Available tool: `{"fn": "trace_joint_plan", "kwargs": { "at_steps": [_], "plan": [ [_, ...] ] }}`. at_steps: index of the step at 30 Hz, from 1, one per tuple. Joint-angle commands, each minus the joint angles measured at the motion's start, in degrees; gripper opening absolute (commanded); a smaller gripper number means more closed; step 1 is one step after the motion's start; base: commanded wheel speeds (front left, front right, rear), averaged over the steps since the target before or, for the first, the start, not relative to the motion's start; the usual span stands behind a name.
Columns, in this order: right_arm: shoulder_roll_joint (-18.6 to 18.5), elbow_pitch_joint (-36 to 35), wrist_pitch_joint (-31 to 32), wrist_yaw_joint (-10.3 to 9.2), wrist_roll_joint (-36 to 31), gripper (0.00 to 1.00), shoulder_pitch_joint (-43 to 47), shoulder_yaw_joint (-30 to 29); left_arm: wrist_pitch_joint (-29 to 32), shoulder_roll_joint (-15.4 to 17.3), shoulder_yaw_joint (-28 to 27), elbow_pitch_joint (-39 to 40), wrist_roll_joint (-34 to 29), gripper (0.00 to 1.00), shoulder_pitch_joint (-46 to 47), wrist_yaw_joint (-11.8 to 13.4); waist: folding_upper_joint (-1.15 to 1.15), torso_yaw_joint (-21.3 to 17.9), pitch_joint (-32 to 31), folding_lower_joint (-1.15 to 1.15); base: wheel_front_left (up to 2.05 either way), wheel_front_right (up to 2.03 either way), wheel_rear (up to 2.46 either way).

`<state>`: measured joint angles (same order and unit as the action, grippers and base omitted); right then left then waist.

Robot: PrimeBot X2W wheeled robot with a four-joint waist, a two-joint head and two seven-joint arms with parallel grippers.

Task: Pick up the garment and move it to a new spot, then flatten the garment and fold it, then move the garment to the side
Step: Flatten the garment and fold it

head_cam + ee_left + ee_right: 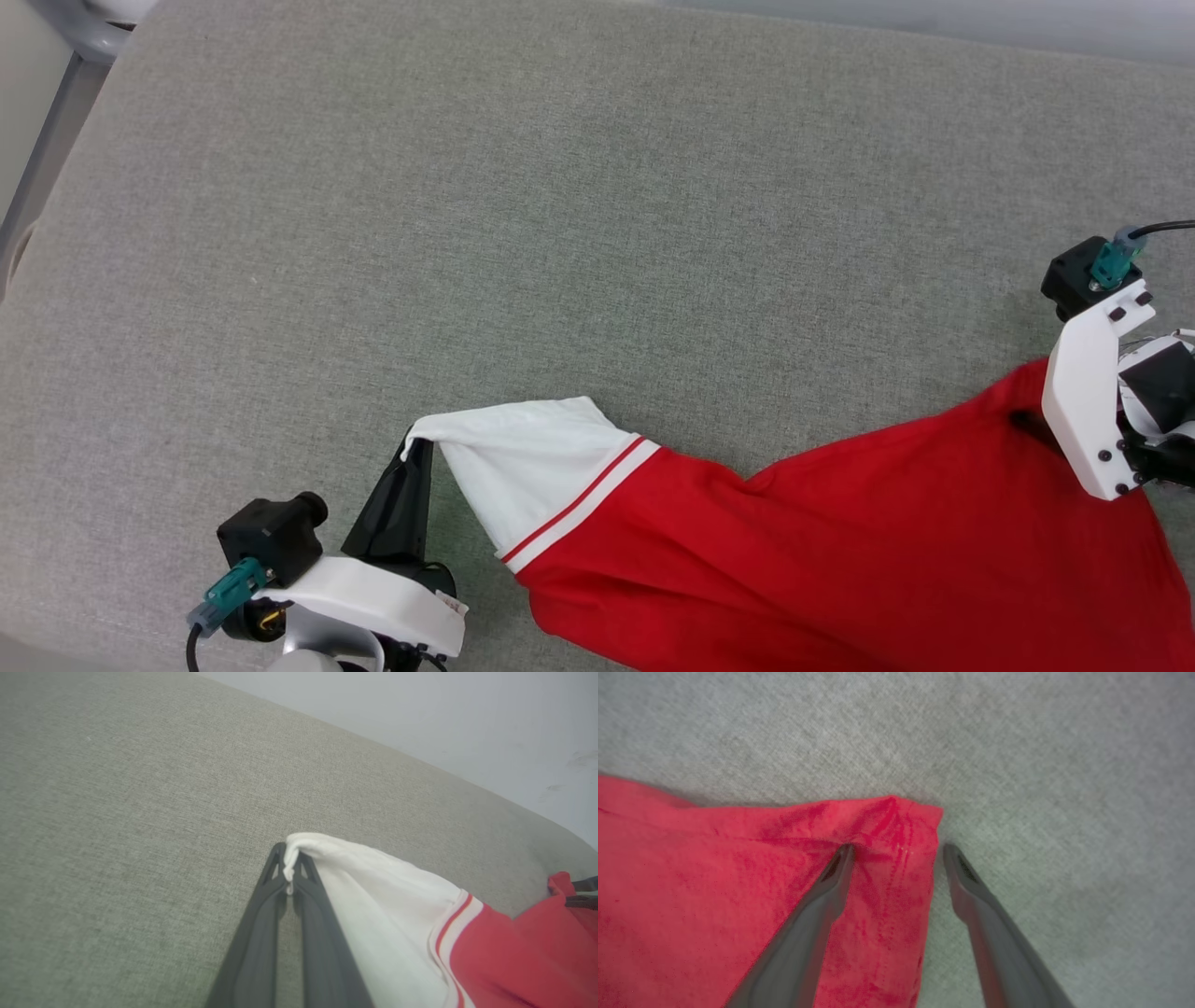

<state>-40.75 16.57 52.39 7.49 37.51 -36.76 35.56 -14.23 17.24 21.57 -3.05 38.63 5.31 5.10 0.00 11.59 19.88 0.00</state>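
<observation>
The garment (840,541), red with a white sleeve and red-and-white striped trim, lies stretched across the near part of the grey-green padded surface (579,233). My left gripper (289,870) is shut on the tip of the white sleeve (523,457) and holds it up off the surface, at lower left in the head view. My right gripper (896,851) is open over the garment's far red corner (901,826). One of its fingers rests on the red cloth and the other on the bare surface beside the hem. Its white wrist bracket (1088,392) stands at the right edge of the head view.
The padded surface stretches wide and bare beyond the garment. Its left edge (56,187) drops off beside a pale frame. A pale wall (467,723) rises behind the far edge in the left wrist view.
</observation>
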Motion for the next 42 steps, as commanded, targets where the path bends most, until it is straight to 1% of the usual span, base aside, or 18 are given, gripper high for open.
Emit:
{"fn": "trace_joint_plan", "kwargs": {
  "at_steps": [1, 4, 5, 6, 7, 11, 14, 16, 21, 28, 32, 36, 37, 42],
  "plan": [
    [1.55, 1.56, 0.31, 0.0, 0.98, 1.0, 1.96, 2.58, -0.26, -0.15, -0.17, -0.13, -0.09, 0.0, 0.76, -0.03, 0.0, 0.04, 0.1, 0.0, 0.0, 0.0, 0.0],
    [1.45, 3.05, -0.43, 0.09, 2.54, 1.0, 2.48, 6.06, -0.41, -0.31, -0.33, -0.49, -0.11, 0.0, 0.99, -0.17, 0.0, -0.1, 0.12, 0.0, 0.0, 0.0, 0.0],
    [1.12, 3.22, -0.43, 0.13, 2.96, 0.96, 2.46, 7.09, -0.46, -0.33, -0.39, -0.64, -0.11, 0.0, 0.93, -0.19, 0.0, -0.2, 0.02, 0.0, 0.0, 0.0, 0.0],
    [0.81, 3.04, -1.34, 0.14, 3.37, 0.36, 2.16, 7.79, -0.51, -0.33, -0.49, -0.76, -0.1, 0.0, 0.81, -0.21, 0.0, -0.31, -0.12, 0.0, 0.0, 0.0, 0.0],
    [0.64, 2.96, -2.17, 0.15, 3.95, 0.0, 1.56, 8.22, -0.52, -0.3, -0.6, -0.87, -0.08, 0.0, 0.65, -0.17, 0.0, -0.51, -0.31, 0.0, 0.0, 0.0, 0.0],
    [-0.6, 3.4, -6.21, 0.04, 5.49, 0.0, -0.72, 8.27, -0.64, -0.03, -0.84, -1.31, 0.05, 0.0, -0.17, -0.05, 0.0, -1.27, -1.63, 0.0, 0.0, 0.0, 0.0],
    [-1.57, 3.09, -11.24, -0.06, 6.35, 0.0, -1.77, 7.16, -0.65, 0.32, -0.92, -1.34, 0.04, 0.0, -0.58, 0.05, 0.0, -1.62, -3.13, 0.0, 0.0, 0.0, 0.0],
    [-1.88, 2.37, -15.18, -0.05, 7.66, 0.0, -1.95, 5.51, -0.5, 0.74, -0.99, -1.12, -0.13, 0.0, -1.06, 0.27, 0.0, -1.85, -4.36, 0.0, 0.0, 0.0, 0.0],
    [-3.08, -0.18, -22.66, -0.04, 9.25, 0.0, -0.25, 2.28, 0.1, 2.22, -1.22, 0.49, -0.7, 0.0, -2.42, 1.1, 0.0, -3.0, -7.45, 0.0, 0.0, 0.0, 0.0],
    [-2.79, -5.14, -31.16, -0.04, 8.14, 0.0, 3.32, -4.63, 0.94, 5.05, -2.17, 5.25, -2.17, 0.0, -2.43, 2.44, 0.0, -4.66, -11.85, 0.0, 0.0, 0.0, 0.0],
    [-1.66, -8.78, -34.37, -0.04, 6.76, 0.0, 5.98, -9.82, 1.93, 7.04, -3.25, 9.83, -3.45, 0.0, 0.15, 3.51, 0.0, -5.35, -14.01, 0.0, 0.0, 0.0, 0.0],
    [0.51, -12.58, -36.37, -0.04, 3.9, 0.0, 7.89, -15.88, 3.38, 9.07, -4.84, 14.37, -4.98, 0.0, 4.55, 4.4, 0.0, -6.07, -15.47, 0.0, 0.0, 0.0, 0.0],
    [2.69, -15.88, -36.72, -0.05, 1.75, 0.0, 8.51, -20.39, 4.58, 10.64, -6.08, 16.91, -6.11, 0.0, 9.08, 4.53, 0.0, -6.68, -16.13, 0.0, 0.0, 0.0, 0.0],
    [6.58, -21.65, -35.51, -0.04, -1.5, 0.0, 7.98, -27.16, 7.09, 12.92, -7.66, 19.9, -7.22, 0.0, 17.35, 4.03, 0.0, -7.58, -16.27, 0.0, 0.0, 0.0, 0.0]
  ]
}}
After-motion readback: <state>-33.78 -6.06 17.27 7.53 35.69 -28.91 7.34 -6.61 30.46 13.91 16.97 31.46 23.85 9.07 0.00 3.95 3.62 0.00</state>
